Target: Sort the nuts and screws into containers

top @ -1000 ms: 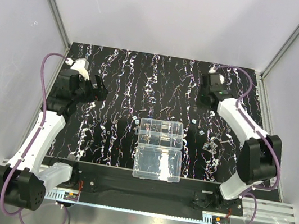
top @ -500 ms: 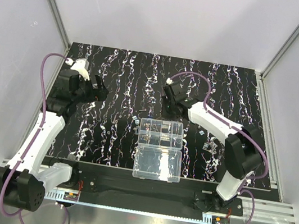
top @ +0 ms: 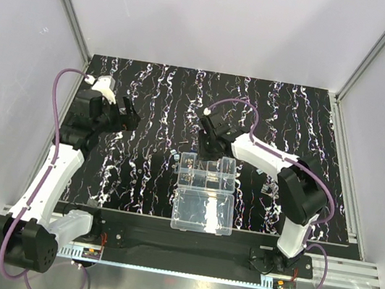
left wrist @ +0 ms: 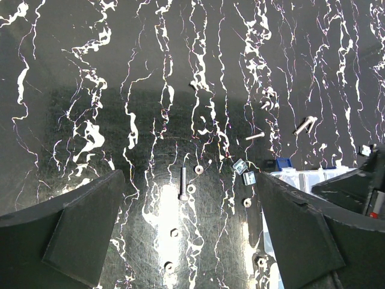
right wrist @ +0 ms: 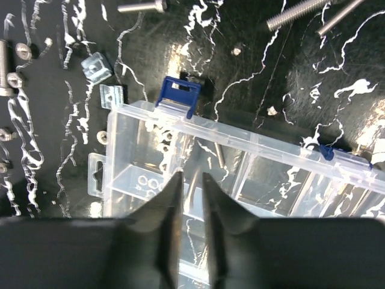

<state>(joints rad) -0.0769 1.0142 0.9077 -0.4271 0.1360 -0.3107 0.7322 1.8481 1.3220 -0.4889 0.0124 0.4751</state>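
Note:
The clear organizer box (top: pixel 208 173) lies mid-table with its lid fully (top: pixel 202 211) open toward me. My right gripper (top: pixel 207 147) hovers over the box's far left cells (right wrist: pixel 252 158). Its fingers are nearly together on a thin silvery screw (right wrist: pixel 192 189). One cell holds small nuts (right wrist: pixel 147 182), and another holds a screw (right wrist: pixel 219 153). My left gripper (top: pixel 130 115) is wide open and empty above the mat. Below it lie a loose screw (left wrist: pixel 183 182) and several nuts (left wrist: pixel 173 232).
Loose screws (right wrist: pixel 304 13) and square nuts (right wrist: pixel 96 66) lie on the mat beyond the box's blue latch (right wrist: pixel 178 95). More small parts (top: pixel 273 188) lie right of the box. The right arm (left wrist: pixel 361 186) shows at the edge of the left wrist view.
My right arm has swung from the far right of the mat leftward to the far left end of the box. The left arm has not moved.

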